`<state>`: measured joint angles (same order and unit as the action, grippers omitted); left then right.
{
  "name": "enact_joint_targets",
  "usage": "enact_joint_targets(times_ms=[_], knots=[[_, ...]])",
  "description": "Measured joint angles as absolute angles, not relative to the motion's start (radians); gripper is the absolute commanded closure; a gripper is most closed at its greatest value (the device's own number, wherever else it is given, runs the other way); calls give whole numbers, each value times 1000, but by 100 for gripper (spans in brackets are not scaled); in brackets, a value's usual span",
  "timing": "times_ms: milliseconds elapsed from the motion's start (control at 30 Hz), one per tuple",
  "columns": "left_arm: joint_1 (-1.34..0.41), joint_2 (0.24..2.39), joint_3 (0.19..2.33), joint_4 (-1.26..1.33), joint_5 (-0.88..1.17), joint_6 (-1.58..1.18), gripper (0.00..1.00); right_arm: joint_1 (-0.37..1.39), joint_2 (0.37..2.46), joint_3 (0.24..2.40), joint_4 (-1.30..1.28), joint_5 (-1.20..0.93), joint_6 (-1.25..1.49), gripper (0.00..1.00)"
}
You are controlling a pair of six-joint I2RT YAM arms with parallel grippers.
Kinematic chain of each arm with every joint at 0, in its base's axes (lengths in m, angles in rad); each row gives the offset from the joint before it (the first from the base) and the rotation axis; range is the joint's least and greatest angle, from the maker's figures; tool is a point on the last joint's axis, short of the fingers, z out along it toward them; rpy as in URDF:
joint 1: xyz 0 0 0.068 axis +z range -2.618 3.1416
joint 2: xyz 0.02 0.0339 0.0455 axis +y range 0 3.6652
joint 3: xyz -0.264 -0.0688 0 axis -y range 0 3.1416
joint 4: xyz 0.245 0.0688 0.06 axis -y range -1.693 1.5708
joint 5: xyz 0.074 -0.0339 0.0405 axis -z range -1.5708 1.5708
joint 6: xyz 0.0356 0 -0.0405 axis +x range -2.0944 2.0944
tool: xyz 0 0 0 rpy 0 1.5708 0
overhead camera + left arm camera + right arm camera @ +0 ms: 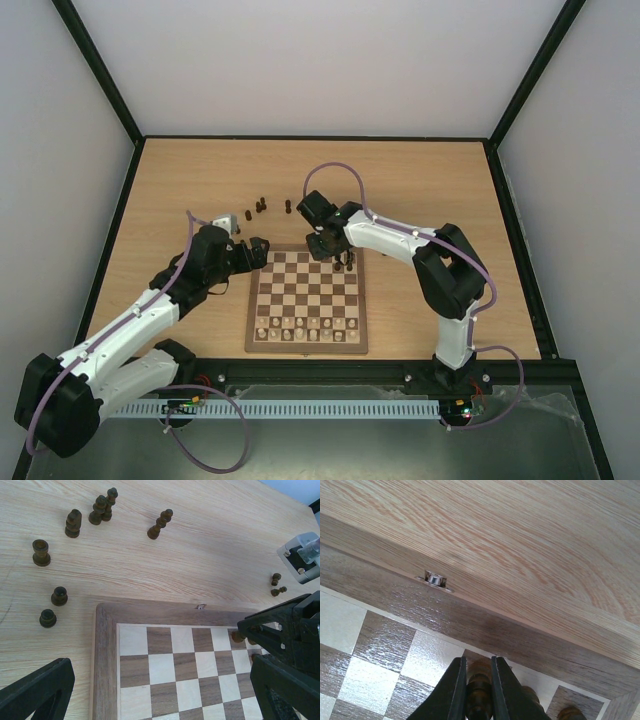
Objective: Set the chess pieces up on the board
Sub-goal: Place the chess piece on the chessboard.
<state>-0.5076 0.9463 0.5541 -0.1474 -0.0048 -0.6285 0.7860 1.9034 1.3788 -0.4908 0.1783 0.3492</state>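
The board (pixel 307 345) lies mid-table, with its far left corner (pixel 106 645) in the left wrist view. My right gripper (pixel 338 256) is over the board's far right squares, shut on a dark chess piece (pixel 480 690) that stands upright between its fingers (pixel 455 690). Two more dark pieces (pixel 530 697) stand on the back row just beside it. Several dark chess pieces (pixel 73 523) stand loose on the table beyond the far left corner, and two small ones (pixel 276 579) further right. My left gripper (pixel 160 672) hovers open over that corner (pixel 262 250), holding nothing.
Pale cream chessmen (pixel 305 330) fill the board's two near rows. A small metal latch (pixel 435 579) sits on the board's far frame. The right arm's gripper (pixel 280 635) reaches into the left wrist view close to my left finger. Black rails (pixel 120 200) border the table.
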Motion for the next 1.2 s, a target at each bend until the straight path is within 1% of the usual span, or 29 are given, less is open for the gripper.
enact_joint_targets(times_ms=[300, 400, 600, 1067, 1200], knots=[[-508, 950, 554, -147, -5, -628, 0, 786, 1904, 1378, -490, 184, 352, 87], [-508, 950, 554, -147, -5, -628, 1, 786, 1904, 1378, -490, 185, 353, 81], [-508, 950, 554, -147, -5, -628, 0, 786, 1904, 1377, -491, 185, 353, 76], [-508, 950, 554, -147, -5, -629, 1, 786, 1904, 1377, -492, 185, 352, 76], [-508, 950, 554, -147, -5, -629, 0, 786, 1904, 1376, -493, 184, 352, 80]])
